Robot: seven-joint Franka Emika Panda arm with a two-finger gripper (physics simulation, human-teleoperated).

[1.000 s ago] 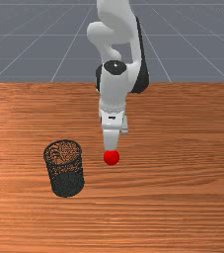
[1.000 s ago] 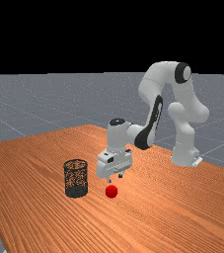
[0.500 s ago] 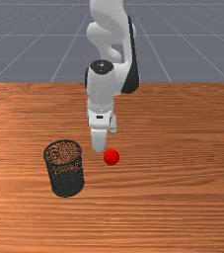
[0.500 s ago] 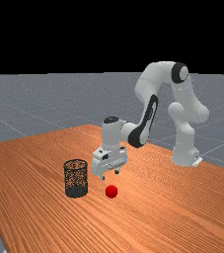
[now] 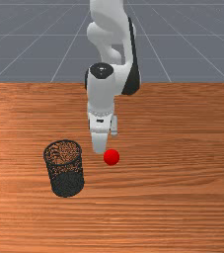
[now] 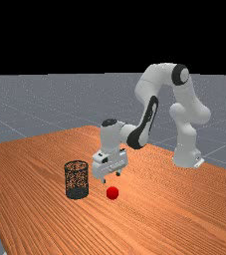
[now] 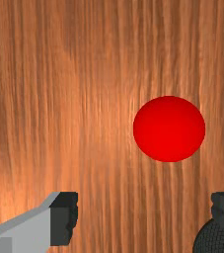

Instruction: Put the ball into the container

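- Front view: we see our ball (image 5: 111, 157) on the table (image 5: 182, 207), outside the bin (image 5: 67, 184). It is on the bin's right side in this view, with bare wood between them.
- In the far view, our gripper (image 6: 111, 178) hangs up over the table, near the ball but apart from it.
- In the wrist view, our two fingers (image 7: 64, 218) are wide apart, with nothing held. The ball sits out past the gap between them, closer to the finger that is by the bin.
- The bin is black mesh and stands upright on the wood.
- Our white arm (image 6: 145, 122) bends down from its base (image 6: 186, 155), on the far view's right.
- Past the table, we see grey floor (image 6: 30, 102).
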